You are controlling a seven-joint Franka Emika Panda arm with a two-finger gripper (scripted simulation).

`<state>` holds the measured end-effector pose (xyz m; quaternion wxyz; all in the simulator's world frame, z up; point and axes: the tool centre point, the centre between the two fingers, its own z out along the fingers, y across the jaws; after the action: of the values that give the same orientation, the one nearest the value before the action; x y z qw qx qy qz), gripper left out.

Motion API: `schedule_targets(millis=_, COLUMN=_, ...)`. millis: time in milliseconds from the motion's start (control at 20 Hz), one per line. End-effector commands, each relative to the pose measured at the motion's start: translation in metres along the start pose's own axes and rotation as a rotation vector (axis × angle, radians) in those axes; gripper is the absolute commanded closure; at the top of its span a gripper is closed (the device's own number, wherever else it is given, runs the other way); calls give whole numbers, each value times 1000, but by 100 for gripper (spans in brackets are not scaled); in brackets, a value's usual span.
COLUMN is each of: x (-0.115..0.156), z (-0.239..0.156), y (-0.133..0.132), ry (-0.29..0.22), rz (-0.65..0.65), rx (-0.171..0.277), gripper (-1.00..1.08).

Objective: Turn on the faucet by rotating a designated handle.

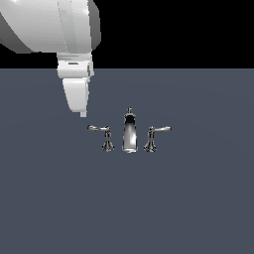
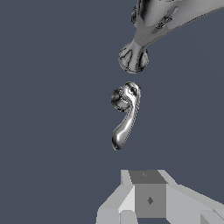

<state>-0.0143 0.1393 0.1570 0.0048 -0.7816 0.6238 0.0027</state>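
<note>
The faucet [image 1: 129,134] is a small chrome set standing on the dark grey floor, with a tall tapered spout in the middle. Its handle [image 1: 100,130] stands on the exterior view's left of the spout, the curved arm pointing left. My gripper [image 1: 83,113] hangs above and slightly left of that arm's tip, apart from it. In the wrist view the handle [image 2: 126,116] lies ahead of my gripper [image 2: 148,197] with a gap between them, and part of the spout [image 2: 166,17] shows beyond. The fingers look pressed together, holding nothing.
A mirror-image lever [image 1: 156,131] stands on the exterior view's right of the spout, its arm pointing right. The flat dark grey floor [image 1: 198,198] spreads around the set. The arm's bulky white link [image 1: 49,25] fills the upper left of the exterior view.
</note>
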Motion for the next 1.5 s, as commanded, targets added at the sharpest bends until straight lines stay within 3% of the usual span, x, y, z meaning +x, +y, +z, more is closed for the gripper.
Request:
schedule_targets(millis=0, x=6, z=13, y=-11, ry=4, rz=54, rx=-1, gripper=108)
schedule_targets(millis=750, x=37, z=61, y=-51, ry=12, rz=264, rx=-3, gripper=108)
schedule_targets(millis=1100, x=38, z=62, y=-52, ry=12, rz=270, rx=-3, gripper=108)
schedule_targets(millis=1450, x=23, z=62, y=-32, ry=12, rz=271, rx=-3, gripper=108)
